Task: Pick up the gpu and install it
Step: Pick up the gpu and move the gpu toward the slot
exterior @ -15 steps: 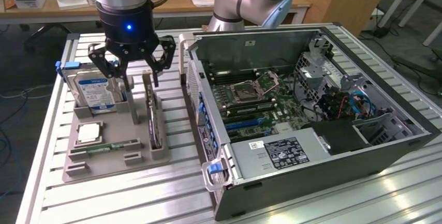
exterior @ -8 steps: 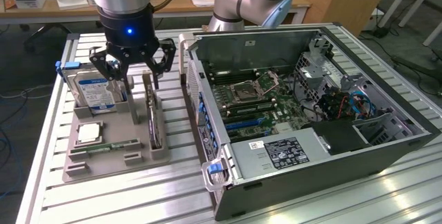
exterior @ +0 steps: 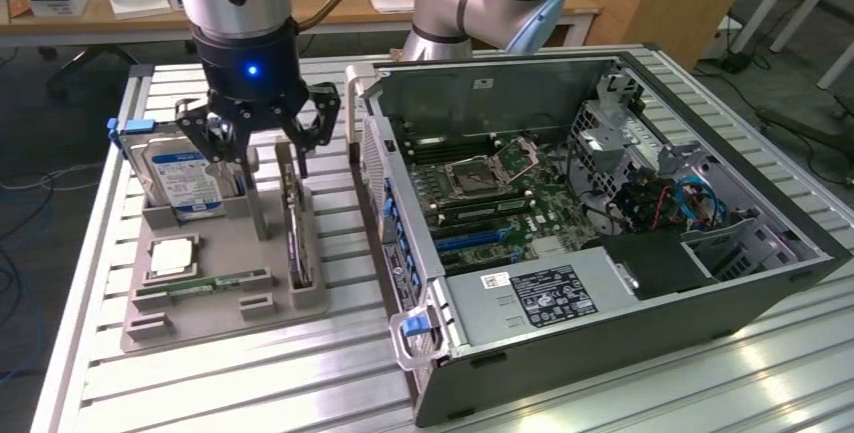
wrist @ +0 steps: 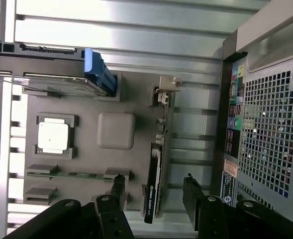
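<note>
The black gripper (exterior: 267, 158) at the end of the silver robot arm is held wide open, and nothing is gripped by it. It is hung low over the grey plastic tray (exterior: 240, 243) on the silver metal table (exterior: 200, 373).

The gpu (exterior: 298, 243), a thin flat card with a dark face and a silver metal end piece, is stood up on its thin edge in a slot of that tray. It is found on the side of the tray nearest the open black and silver computer case (exterior: 641, 333), and it is not lifted yet. A silver hard drive with a blue label (exterior: 180, 178) is stood at the other side of the tray.

In the wrist view the gpu (wrist: 155, 164) is seen right under the gripper (wrist: 152, 183), between the two black fingers (wrist: 117, 185). One finger is set beside each flat face of the card. The long side of the card is run along the tray, across the line from finger to finger, so only the thin way of the card is left to be squeezed. The fingers are placed nearer the end away from the silver end piece. The card does not seem to be touched by them, though how high above it they are is hard to tell
</note>
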{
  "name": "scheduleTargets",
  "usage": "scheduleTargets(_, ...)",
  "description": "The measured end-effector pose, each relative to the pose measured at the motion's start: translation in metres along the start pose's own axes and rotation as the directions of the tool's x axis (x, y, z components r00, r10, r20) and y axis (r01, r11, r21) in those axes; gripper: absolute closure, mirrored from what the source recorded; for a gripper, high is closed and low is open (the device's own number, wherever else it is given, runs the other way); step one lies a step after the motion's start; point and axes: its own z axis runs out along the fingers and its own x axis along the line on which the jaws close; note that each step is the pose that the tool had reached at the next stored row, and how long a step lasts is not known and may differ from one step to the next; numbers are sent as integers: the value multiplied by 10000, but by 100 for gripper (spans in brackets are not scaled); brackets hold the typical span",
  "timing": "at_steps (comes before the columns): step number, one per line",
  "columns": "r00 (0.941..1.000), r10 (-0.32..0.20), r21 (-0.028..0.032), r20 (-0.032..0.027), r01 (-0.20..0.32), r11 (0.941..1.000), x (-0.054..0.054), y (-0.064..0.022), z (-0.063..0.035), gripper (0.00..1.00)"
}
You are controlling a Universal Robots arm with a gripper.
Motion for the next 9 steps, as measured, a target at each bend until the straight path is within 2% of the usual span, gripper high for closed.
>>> scheduleTargets(9, 10000, 5, 1, -1, -5, 10000, 5, -62, 80, 41)
